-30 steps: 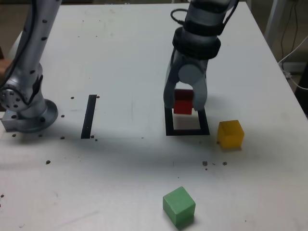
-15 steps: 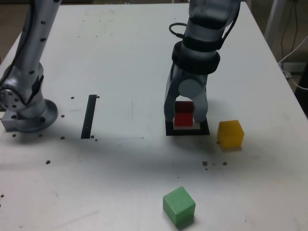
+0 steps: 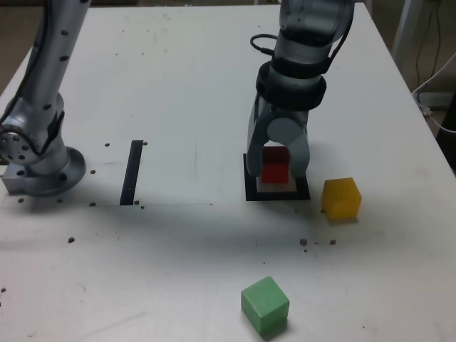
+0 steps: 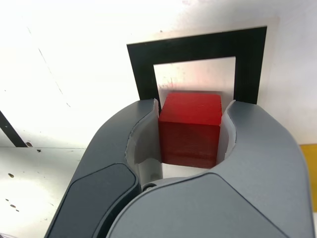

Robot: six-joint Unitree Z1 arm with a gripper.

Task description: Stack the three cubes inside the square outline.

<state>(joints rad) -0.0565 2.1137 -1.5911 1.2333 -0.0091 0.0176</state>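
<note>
The gripper [image 3: 278, 169] is down over the square outline [image 3: 277, 195], and its two grey fingers are clamped on the red cube [image 3: 275, 164], one pad on each side face. The wrist view shows it plainly: the red cube [image 4: 190, 129] is a matte, solid red block with crisp edges, squeezed between the pale inner pads, with the thick black border of the square outline [image 4: 143, 69] and its off-white centre right beneath. From the exterior view the cube sits within the outline's frame; whether it touches the surface I cannot tell.

The yellow cube [image 3: 340, 197] stands on the white table [image 3: 178, 85] just beside the outline, on the exterior view's right. The green cube [image 3: 265, 304] sits well apart, nearer the camera. A single black strip [image 3: 132, 172] lies off to the exterior view's left, near the arm's base [image 3: 39, 167].
</note>
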